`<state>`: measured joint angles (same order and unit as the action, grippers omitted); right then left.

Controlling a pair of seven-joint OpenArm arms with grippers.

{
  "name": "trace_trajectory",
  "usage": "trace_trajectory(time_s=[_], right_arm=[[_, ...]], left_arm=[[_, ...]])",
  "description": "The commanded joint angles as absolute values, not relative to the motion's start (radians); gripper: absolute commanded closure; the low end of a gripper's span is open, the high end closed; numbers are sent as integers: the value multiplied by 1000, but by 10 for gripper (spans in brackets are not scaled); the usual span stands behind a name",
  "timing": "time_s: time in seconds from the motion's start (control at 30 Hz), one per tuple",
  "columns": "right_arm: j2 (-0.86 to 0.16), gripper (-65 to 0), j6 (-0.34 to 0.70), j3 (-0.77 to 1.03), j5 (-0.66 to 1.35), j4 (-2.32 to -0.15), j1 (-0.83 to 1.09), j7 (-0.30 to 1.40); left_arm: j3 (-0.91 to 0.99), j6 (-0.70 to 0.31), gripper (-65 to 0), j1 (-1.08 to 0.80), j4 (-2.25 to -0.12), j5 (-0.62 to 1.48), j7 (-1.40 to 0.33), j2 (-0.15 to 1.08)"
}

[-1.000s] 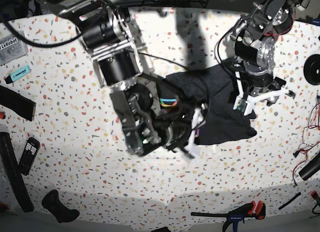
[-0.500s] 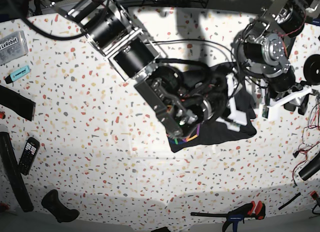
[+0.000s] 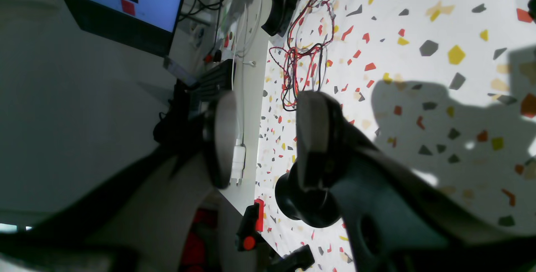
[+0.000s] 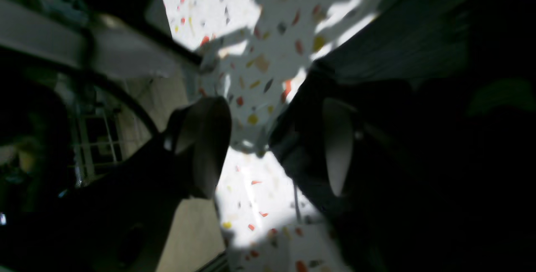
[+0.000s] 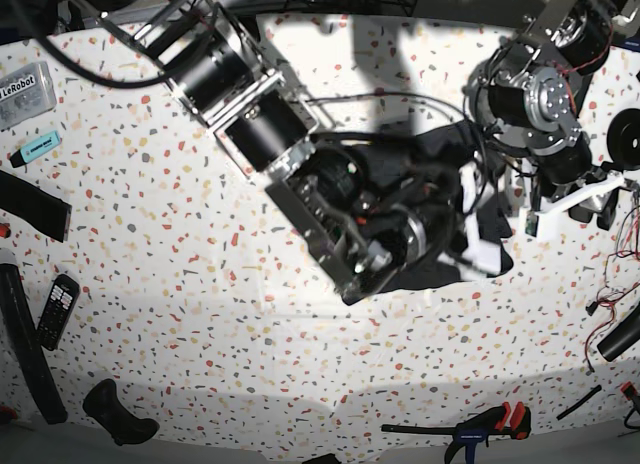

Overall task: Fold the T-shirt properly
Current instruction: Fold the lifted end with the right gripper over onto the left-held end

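Fabric of the black T-shirt (image 5: 440, 269) lies bunched on the speckled table (image 5: 180, 284), a little right of the middle in the base view, and most of it is hidden under the right arm. That arm reaches in from the far left, and its right gripper (image 5: 470, 229) hangs over the right part of the cloth. In the right wrist view the right gripper (image 4: 272, 146) has its two pale fingers (image 4: 205, 146) spread wide, with bright tabletop showing between them and dark cloth (image 4: 398, 67) close behind the right-hand finger; it grips nothing.

To the right of the shirt, the left gripper (image 5: 580, 199) hangs above bare table near the right edge. Its wrist view shows the left gripper (image 3: 268, 138) partly spread and empty, its fingers (image 3: 314, 138) clear of the cloth. Beyond them lie red and black wires (image 3: 301, 46) and a black round object (image 3: 307, 205).

On the left of the table sit a remote control and a teal marker (image 5: 35, 147). A clamp (image 5: 480, 429) lies at the near edge.
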<state>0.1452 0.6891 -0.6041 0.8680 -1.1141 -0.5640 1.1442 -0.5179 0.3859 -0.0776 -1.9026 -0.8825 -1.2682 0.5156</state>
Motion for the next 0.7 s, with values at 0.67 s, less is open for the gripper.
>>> trace_trajectory(time_s=[0.67], right_arm=[[126, -370, 698, -233, 300, -1071, -669, 683]], left_arm=[[-780, 328, -232, -72, -2123, -440, -924, 507]])
